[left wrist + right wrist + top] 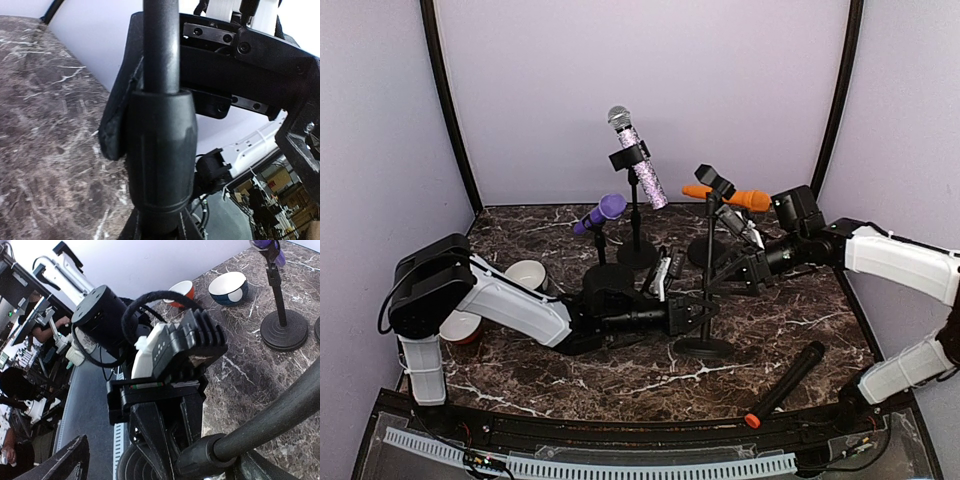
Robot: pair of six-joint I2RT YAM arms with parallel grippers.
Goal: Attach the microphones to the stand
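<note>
Left tool (690, 312) clamps the stand pole (708, 270); right tool (735, 262) wide, seemingly beside it. A knock could topple the stand.

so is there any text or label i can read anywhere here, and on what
None can be read.
Strip on the left gripper: green and red marks, too small to read.
Background clutter behind the table: blurred, nothing legible.
</note>
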